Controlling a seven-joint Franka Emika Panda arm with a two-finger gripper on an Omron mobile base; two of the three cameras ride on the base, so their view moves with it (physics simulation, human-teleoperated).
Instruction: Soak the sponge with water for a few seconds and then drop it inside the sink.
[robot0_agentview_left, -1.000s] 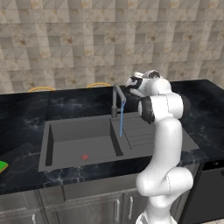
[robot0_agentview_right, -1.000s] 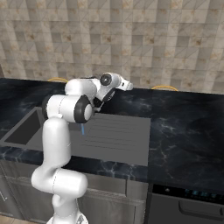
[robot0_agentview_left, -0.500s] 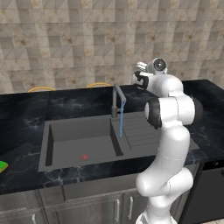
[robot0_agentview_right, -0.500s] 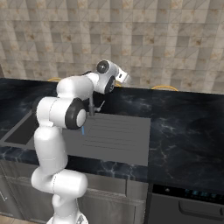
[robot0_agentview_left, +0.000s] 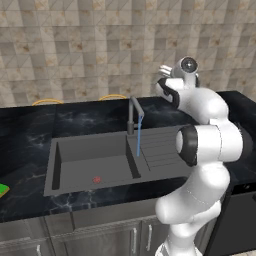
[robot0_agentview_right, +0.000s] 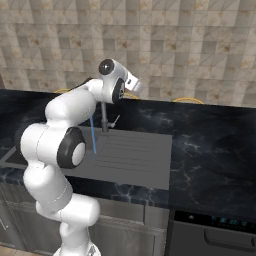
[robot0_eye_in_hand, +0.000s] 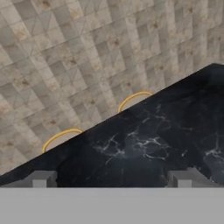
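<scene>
The sink (robot0_agentview_left: 75, 150) is a dark grey basin set in the black countertop, with a small red spot (robot0_agentview_left: 96, 179) on its floor and a ribbed drainboard (robot0_agentview_right: 135, 152) beside it. Water (robot0_agentview_left: 139, 137) falls in a thin blue stream from the tap (robot0_agentview_left: 133, 111); the water (robot0_agentview_right: 93, 135) also runs behind my arm in the right base view. The sponge (robot0_agentview_left: 2, 190) lies on the counter at the far left edge, green face up. My gripper (robot0_agentview_left: 165, 75) is raised above and right of the tap, facing the tiled wall. The gripper (robot0_eye_in_hand: 113, 179) is open, its fingertips (robot0_eye_in_hand: 41, 178) wide apart and holding nothing.
Two yellow curved rims (robot0_agentview_left: 112, 96) (robot0_eye_in_hand: 133, 98) show where the counter meets the tiled wall. Black marbled countertop (robot0_agentview_right: 210, 140) stretches right of the drainboard. An appliance front (robot0_agentview_right: 215, 227) sits below it at the lower right, with cabinet doors (robot0_agentview_left: 90, 240) under the sink.
The hand has risen from beside the tap's spout and turned up toward the wall, and the forearm has swung closer to the camera. The jaws stayed open and the water kept running.
</scene>
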